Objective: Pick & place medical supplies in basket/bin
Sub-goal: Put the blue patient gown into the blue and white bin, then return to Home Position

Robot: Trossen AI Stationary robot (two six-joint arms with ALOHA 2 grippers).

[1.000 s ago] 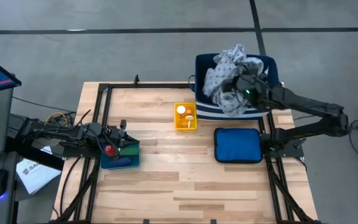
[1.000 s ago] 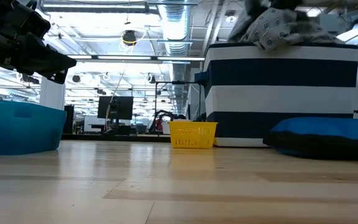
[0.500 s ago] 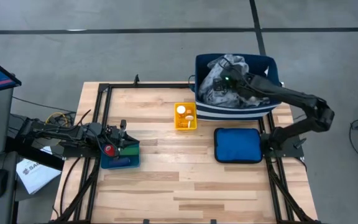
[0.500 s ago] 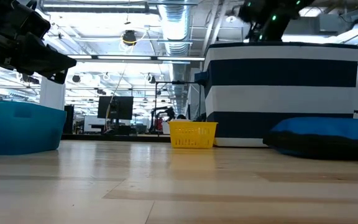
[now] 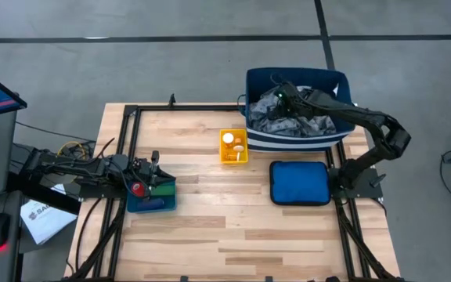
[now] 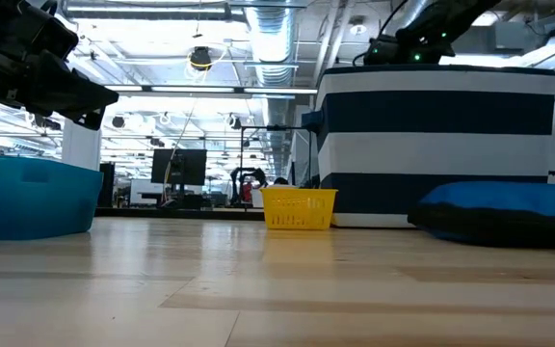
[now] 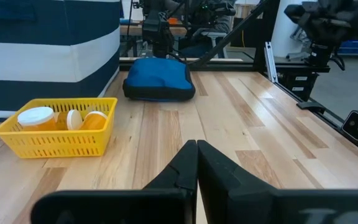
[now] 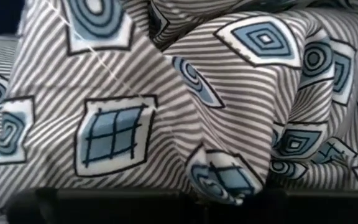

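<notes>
The large grey patterned cloth [image 5: 292, 119] lies crumpled inside the navy-and-white striped bin [image 5: 331, 141] at the table's far right. It fills the right wrist view [image 8: 166, 112]. My right gripper [image 5: 277, 97] is down in the bin against the cloth, which hides its tips. Orange pill bottles with white caps [image 7: 39, 117] lie in a small yellow basket [image 5: 233, 147]. My left gripper [image 7: 196, 163] is shut and empty, above a blue tub [image 5: 151, 196] at the table's left. The tub holds a red cylinder [image 5: 137, 188].
A flat blue pouch [image 5: 300, 182] lies on the table in front of the striped bin. Black frame rails run along the table's left and right sides. Bare wood lies across the table's near half [image 5: 233, 235].
My right gripper has gone down into the striped bin and toward the table's left, taking the cloth with it. The cloth, bunched above the bin's rim a second ago, now lies inside the bin below the rim.
</notes>
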